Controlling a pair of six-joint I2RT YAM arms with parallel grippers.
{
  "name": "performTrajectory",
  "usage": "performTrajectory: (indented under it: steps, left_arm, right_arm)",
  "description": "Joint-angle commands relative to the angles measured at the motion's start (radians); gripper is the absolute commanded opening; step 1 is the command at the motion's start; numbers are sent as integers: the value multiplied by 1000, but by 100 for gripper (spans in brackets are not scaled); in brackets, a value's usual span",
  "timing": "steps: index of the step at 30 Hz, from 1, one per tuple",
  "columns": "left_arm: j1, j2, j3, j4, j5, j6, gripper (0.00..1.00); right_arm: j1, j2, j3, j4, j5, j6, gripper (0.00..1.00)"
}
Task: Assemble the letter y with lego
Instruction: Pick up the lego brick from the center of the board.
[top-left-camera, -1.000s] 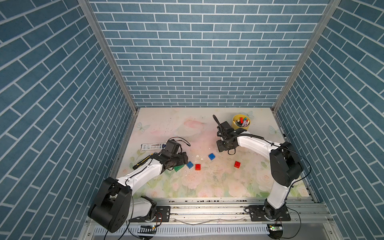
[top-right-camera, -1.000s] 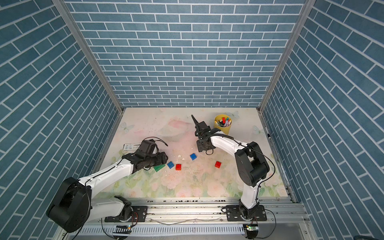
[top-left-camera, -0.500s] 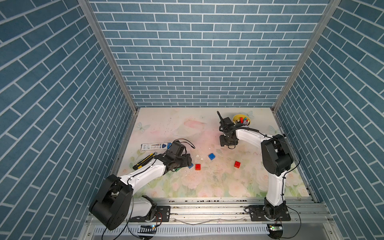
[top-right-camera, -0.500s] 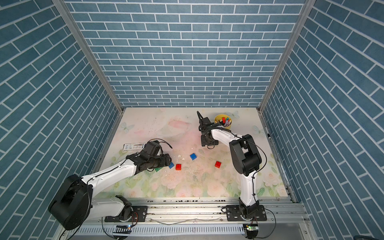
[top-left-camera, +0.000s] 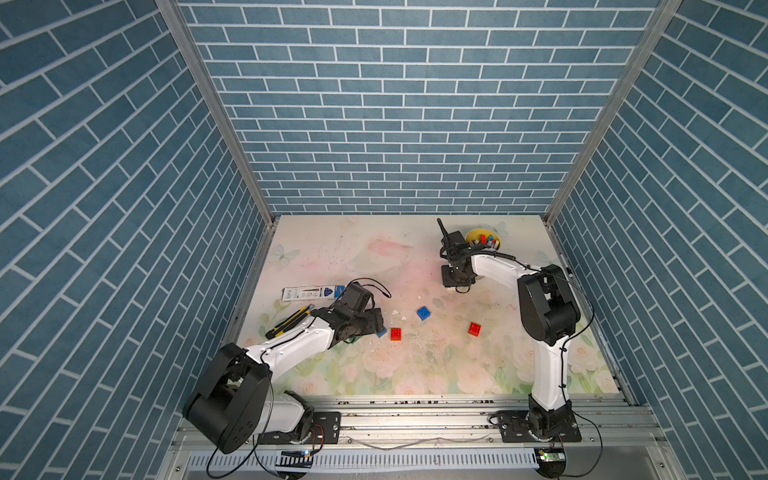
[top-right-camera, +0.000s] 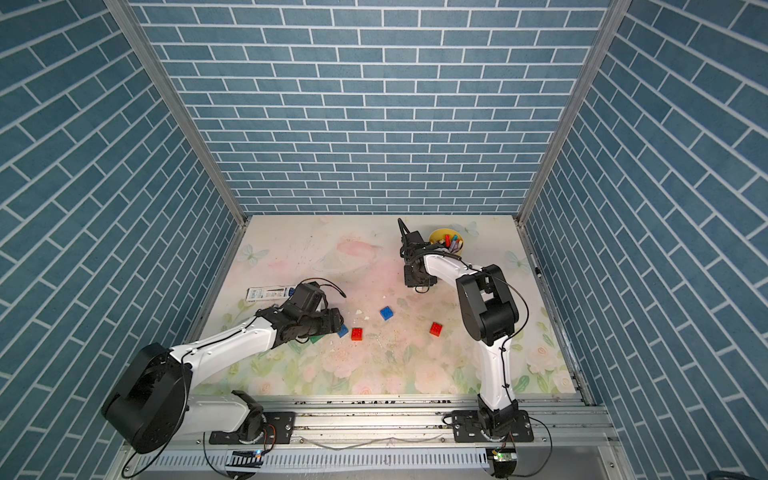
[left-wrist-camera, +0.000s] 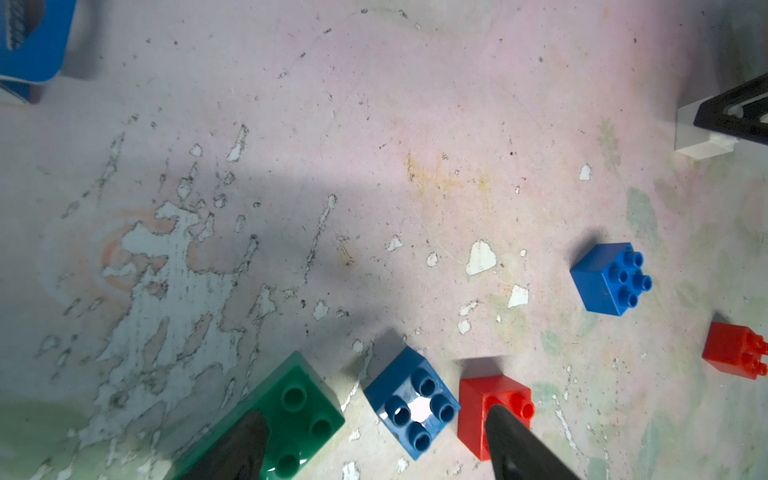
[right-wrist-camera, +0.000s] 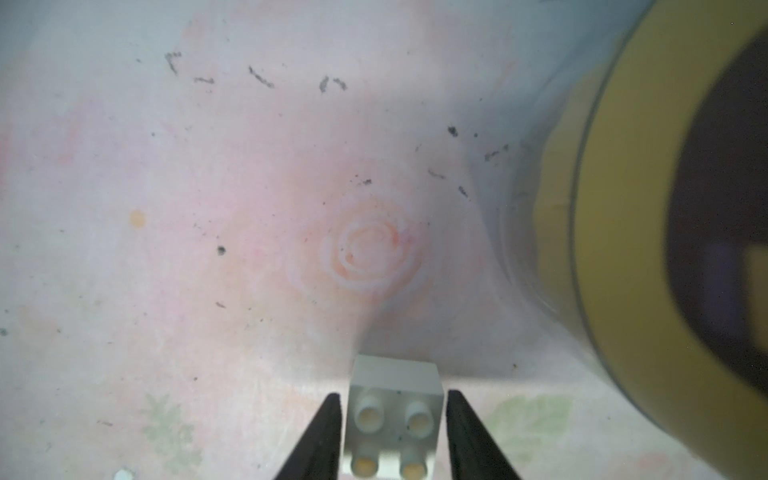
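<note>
In the left wrist view my left gripper (left-wrist-camera: 374, 413) stands open over three bricks in a row. These are a long green brick (left-wrist-camera: 299, 399), a blue brick (left-wrist-camera: 411, 407) between the fingertips, and a red brick (left-wrist-camera: 478, 403). A second blue brick (top-left-camera: 423, 313) and a second red brick (top-left-camera: 474, 329) lie apart mid-table. My right gripper (right-wrist-camera: 392, 432) is closing on the white brick (right-wrist-camera: 395, 411), which sits on the mat beside the yellow cup. In both top views the right gripper (top-left-camera: 457, 282) hides that brick. No letter y is in view.
The yellow cup (top-left-camera: 473, 237) of marker pens stands at the back right, close behind the right gripper. A blue and white box (top-left-camera: 309, 293) and a yellow and black tool (top-left-camera: 289, 322) lie at the left by my left arm. The mat is scuffed and flaking.
My right gripper moved back toward the cup, came down and began closing on the white brick. My left gripper slid right over the blue brick and stayed open.
</note>
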Motion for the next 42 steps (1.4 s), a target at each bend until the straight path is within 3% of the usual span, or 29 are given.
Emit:
performTrajectory:
  steps: [1,8,24,31,42]
  left_arm:
    - [-7,14,10,-4,-17,1,85]
    - [-10,21,9,0,-19,1,85]
    - [-12,-1,14,-7,113,11,85]
    - [-13,-45,-4,-20,113,6,85]
    - [-21,-87,-5,-39,118,0,85]
  right_arm:
    - [0,18,13,2,-18,23,38]
    - [2,2,-7,-8,-46,6,27]
    - [144,-301,-210,-49,-169,-236,25]
    - [186,-289,-205,-78,-254,-322,26]
    - [240,-224,-171,-92,-253,-343,26]
